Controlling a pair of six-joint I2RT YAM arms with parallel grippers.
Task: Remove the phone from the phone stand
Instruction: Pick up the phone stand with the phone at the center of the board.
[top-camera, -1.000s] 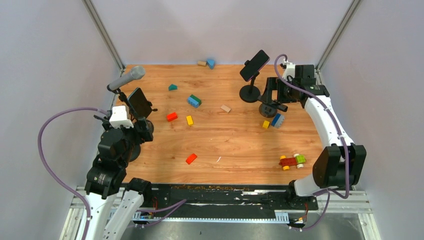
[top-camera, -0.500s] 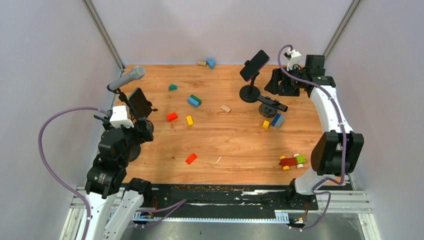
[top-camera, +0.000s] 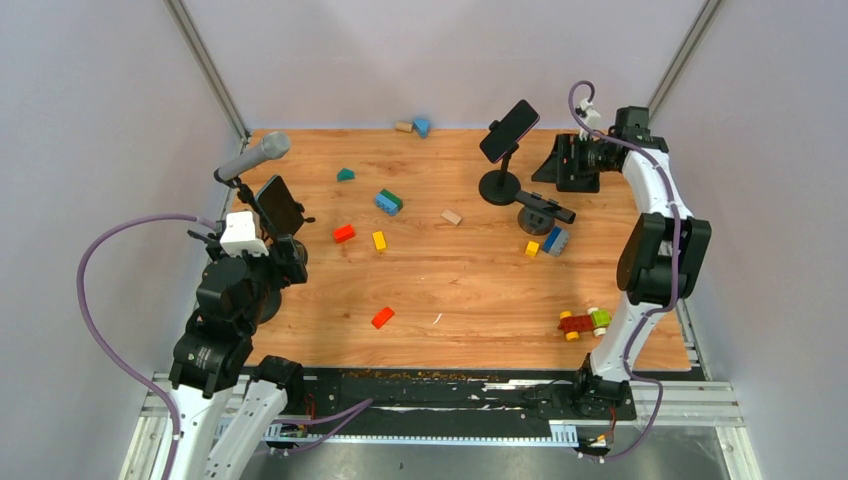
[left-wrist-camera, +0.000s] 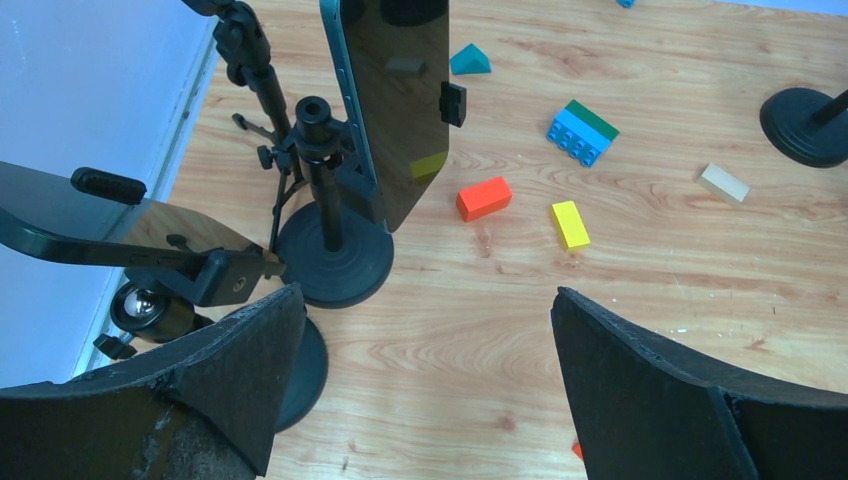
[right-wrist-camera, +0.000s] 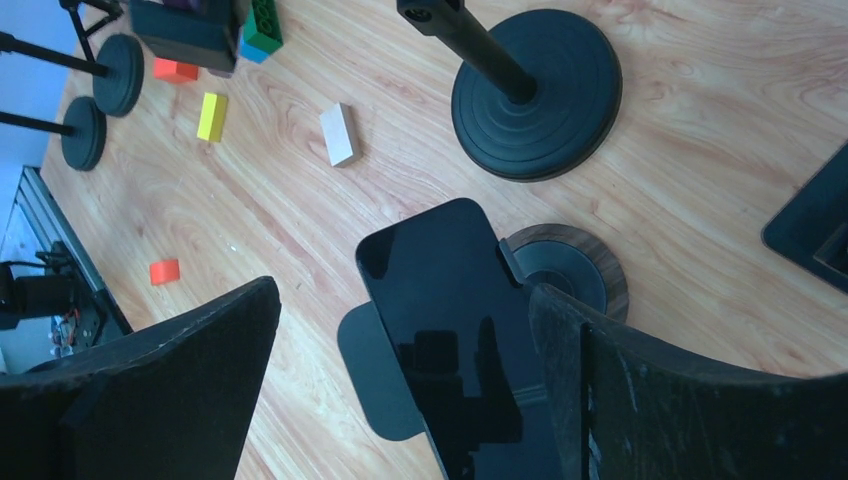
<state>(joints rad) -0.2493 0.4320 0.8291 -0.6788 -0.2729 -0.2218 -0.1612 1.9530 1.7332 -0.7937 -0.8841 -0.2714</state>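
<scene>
Well to the near left of the phone stand, the left gripper hangs with its fingers spread, holding nothing. The phone sits tilted atop that stand. Just right of the stand, the right gripper has its fingers spread wide, clear of the phone.

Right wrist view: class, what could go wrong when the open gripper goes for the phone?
The right gripper is open with the phone off-centre, near one finger; closing could push it sideways and tip its stand. The other stand close by could get knocked.
</scene>
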